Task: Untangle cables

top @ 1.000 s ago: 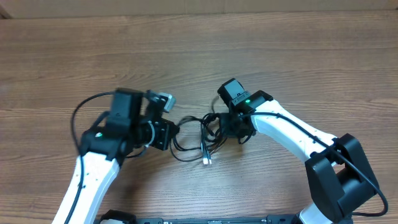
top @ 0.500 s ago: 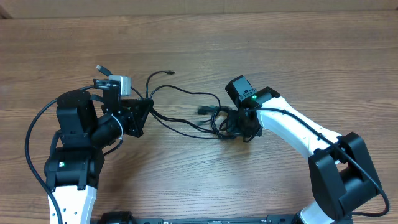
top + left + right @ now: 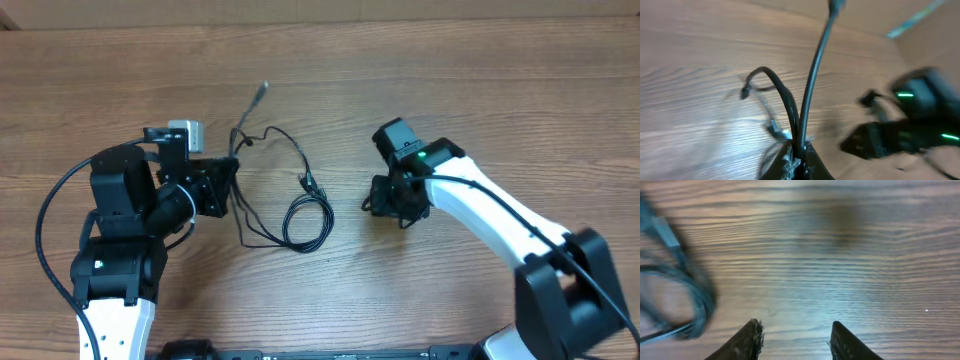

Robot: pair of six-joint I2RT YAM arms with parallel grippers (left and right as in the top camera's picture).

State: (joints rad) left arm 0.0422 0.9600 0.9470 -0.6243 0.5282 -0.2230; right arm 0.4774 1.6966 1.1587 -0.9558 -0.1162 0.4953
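Note:
The cables are thin black cords on the wooden table between the two arms. One plug end points up and away, and a loop lies lower down. My left gripper is shut on the cables near their left side. In the left wrist view the cords rise out of the closed left gripper. My right gripper stands open a little to the right of the loop, holding nothing. In the right wrist view its fingers are apart over bare wood, with a blurred cable to the left.
The wooden table stretches wide behind and to the right. The white right arm reaches in from the lower right. The left arm's own thick black wire loops at the left edge.
The right gripper has let go of the cables and opened. The left gripper, still shut on the cables, has drawn them left, so the bundle has spread out and lies apart from the right gripper.

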